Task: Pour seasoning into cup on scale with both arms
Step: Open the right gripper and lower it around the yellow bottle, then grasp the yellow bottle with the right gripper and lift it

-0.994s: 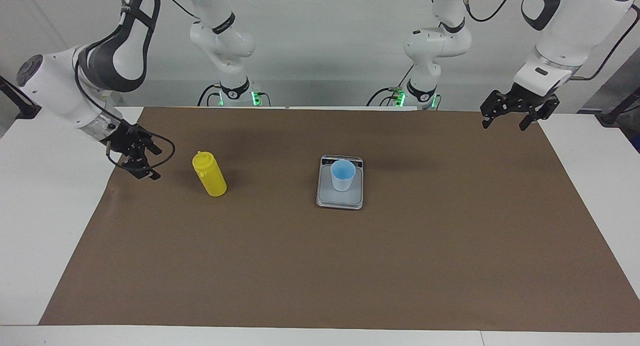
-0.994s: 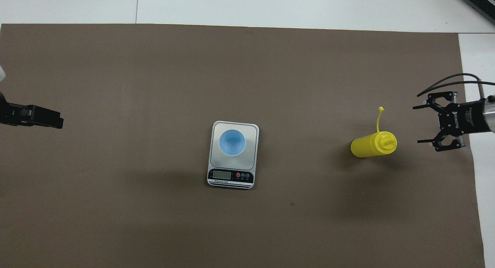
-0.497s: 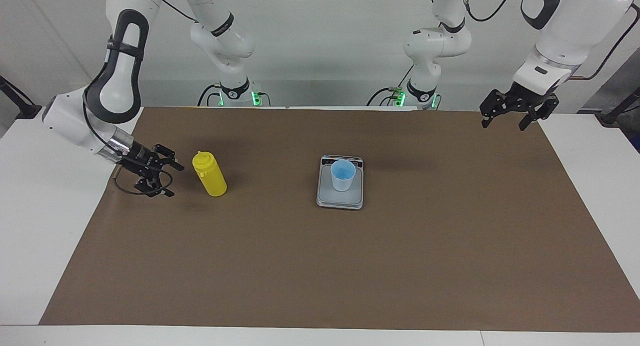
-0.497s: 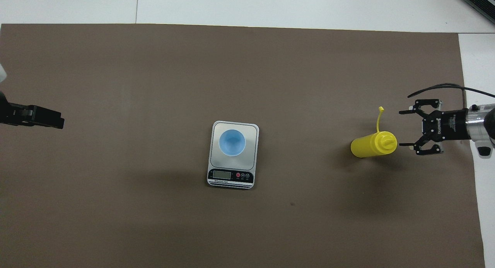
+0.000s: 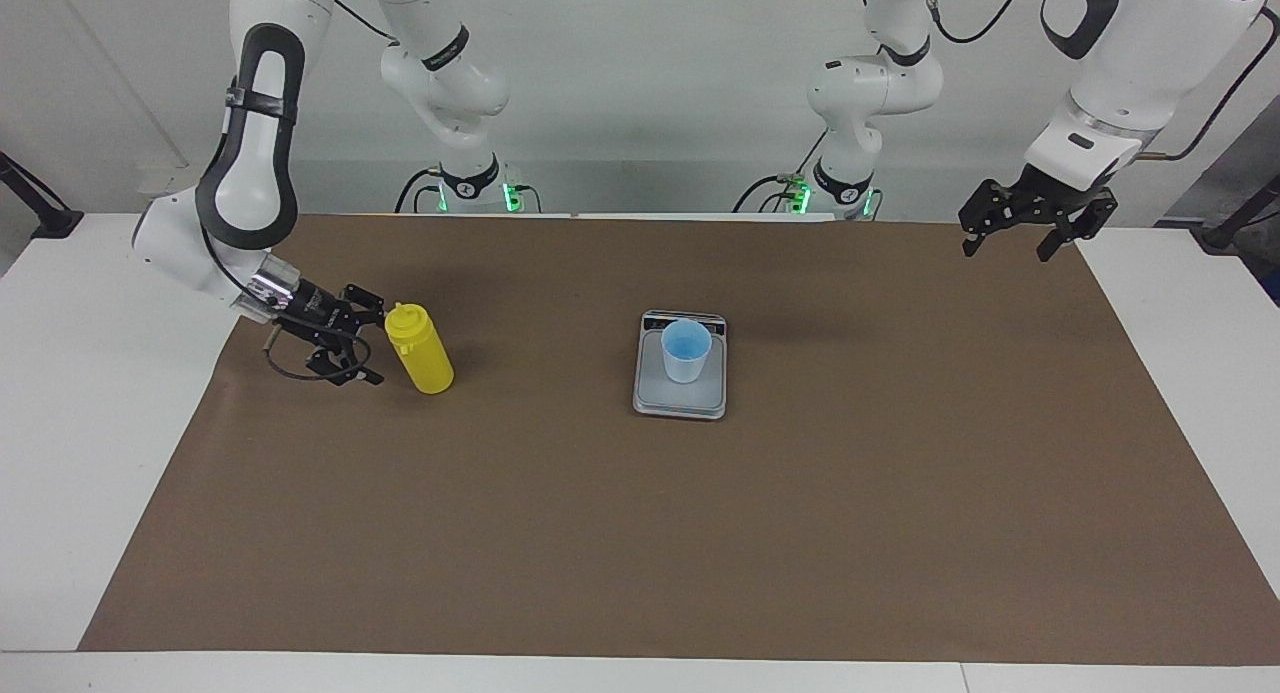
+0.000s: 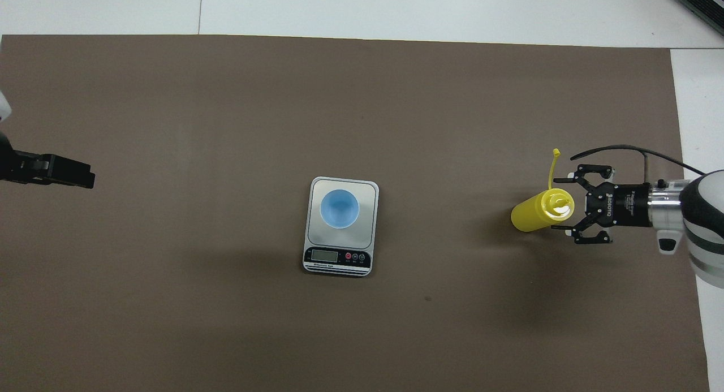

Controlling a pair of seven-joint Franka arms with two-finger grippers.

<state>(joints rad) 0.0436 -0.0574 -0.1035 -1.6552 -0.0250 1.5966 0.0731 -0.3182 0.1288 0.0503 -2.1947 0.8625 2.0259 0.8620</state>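
Note:
The seasoning, a yellow squeeze bottle [image 5: 422,355] [image 6: 531,215], stands upright on the brown mat toward the right arm's end, its tethered tip cap [image 6: 556,153] sticking out. My right gripper [image 5: 379,346] [image 6: 565,204] is low and slanted down beside it, open, with a finger on either side of the bottle's upper part; contact cannot be made out. The light blue cup [image 5: 686,350] [image 6: 339,208] stands on the silver scale [image 5: 680,400] [image 6: 370,191] mid-table. My left gripper [image 5: 1005,253] [image 6: 85,179] hangs open and holds nothing above the mat's corner at the left arm's end.
A brown mat [image 5: 640,533] covers most of the white table [image 5: 90,393]. The scale's display strip [image 6: 337,257] faces the robots. Bare mat lies between the bottle and the scale.
My right gripper has swung in along the mat toward the bottle, from well clear of it to straddling its upper part. The left arm waits unmoved.

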